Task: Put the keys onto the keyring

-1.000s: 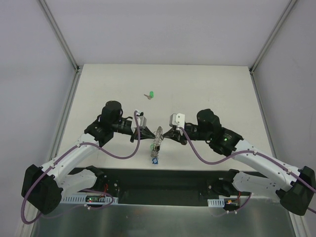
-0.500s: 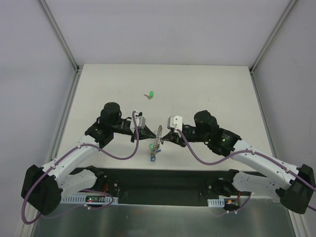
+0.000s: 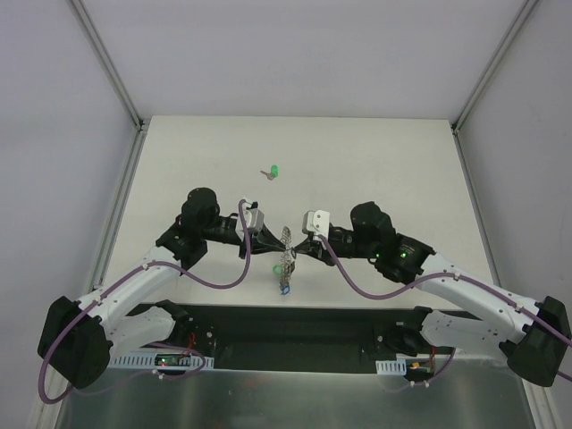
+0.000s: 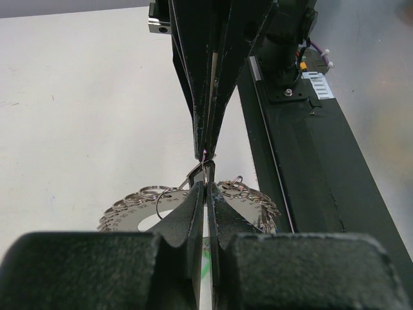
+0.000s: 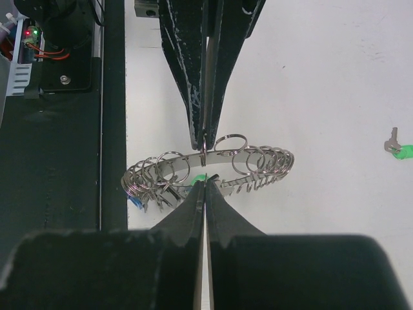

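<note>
The keyring [image 3: 285,254] hangs above the table near its front edge, pinched from both sides and edge-on from above. My left gripper [image 3: 274,246] is shut on its rim among the wire loops [image 4: 145,194]. My right gripper [image 3: 298,252] is shut on the rim from the other side, and in the right wrist view its tips [image 5: 205,183] meet the ring [image 5: 258,158]. One of the keys, blue-headed [image 3: 283,288], dangles from the ring's low end [image 5: 137,201]. A green key head [image 5: 201,177] shows just under the ring. A second green key [image 3: 273,171] lies alone on the table farther back.
The black base rail [image 3: 295,326] runs along the table's near edge, just below the ring. White walls with metal posts [image 3: 116,80] enclose the table on three sides. Purple cables [image 3: 223,277] loop from both arms.
Both arms have shifted slightly, the right gripper sinking a little. The keyring stays pinched between both grippers and the loose green key has not moved.
</note>
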You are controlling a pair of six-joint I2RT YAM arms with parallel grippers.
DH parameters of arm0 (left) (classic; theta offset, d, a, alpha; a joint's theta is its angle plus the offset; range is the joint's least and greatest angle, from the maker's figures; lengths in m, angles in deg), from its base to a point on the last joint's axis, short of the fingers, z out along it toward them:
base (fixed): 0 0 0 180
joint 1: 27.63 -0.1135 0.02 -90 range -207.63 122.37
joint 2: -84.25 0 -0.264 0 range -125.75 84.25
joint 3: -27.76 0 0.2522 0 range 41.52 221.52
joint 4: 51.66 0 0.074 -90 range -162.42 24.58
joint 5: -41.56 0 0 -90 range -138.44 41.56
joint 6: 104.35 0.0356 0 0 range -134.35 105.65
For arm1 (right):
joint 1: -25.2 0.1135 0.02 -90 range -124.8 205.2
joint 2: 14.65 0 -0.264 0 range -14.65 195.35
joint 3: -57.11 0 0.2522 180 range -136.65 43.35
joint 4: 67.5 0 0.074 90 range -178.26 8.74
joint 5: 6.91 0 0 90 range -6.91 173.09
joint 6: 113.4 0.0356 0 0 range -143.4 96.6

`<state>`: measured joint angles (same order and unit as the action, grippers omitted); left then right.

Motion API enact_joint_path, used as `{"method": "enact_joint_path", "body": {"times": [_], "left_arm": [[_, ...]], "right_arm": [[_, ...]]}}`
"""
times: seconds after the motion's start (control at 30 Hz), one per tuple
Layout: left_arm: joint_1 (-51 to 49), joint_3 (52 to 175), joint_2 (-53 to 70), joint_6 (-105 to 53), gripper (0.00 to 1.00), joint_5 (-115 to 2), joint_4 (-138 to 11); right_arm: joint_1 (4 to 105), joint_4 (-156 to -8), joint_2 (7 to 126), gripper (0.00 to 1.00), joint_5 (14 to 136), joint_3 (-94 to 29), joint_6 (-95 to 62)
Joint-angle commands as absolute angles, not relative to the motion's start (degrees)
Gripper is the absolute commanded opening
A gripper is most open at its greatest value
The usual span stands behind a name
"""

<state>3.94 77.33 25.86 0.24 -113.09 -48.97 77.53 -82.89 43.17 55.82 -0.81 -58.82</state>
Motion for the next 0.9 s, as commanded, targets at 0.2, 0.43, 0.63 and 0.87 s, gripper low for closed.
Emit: {"method": "enact_joint_path", "body": {"times": [0.2, 0.43, 0.63, 0.87], "left_arm": [[4.71, 77.55, 26.15, -0.99, 0.0, -116.38, -43.18], [5.07, 77.64, 25.54, -1.17, 0.0, -116.47, -43.18], [5.33, 77.73, 25.1, -1.34, 0.0, -116.47, -43.18], [5.33, 77.55, 25.36, -1.34, 0.0, -115.77, -43.18]], "right_arm": [[77.84, -79.68, 41.6, 0.01, 54.7, -0.68, -58.82], [77.84, -77.93, 40.28, 0.01, 54.79, 0.28, -58.03], [77.84, -77.84, 40.54, 0.01, 54.35, 0.11, -58.03], [77.84, -79.15, 41.42, 0.01, 52.95, -0.59, -58.38]]}}
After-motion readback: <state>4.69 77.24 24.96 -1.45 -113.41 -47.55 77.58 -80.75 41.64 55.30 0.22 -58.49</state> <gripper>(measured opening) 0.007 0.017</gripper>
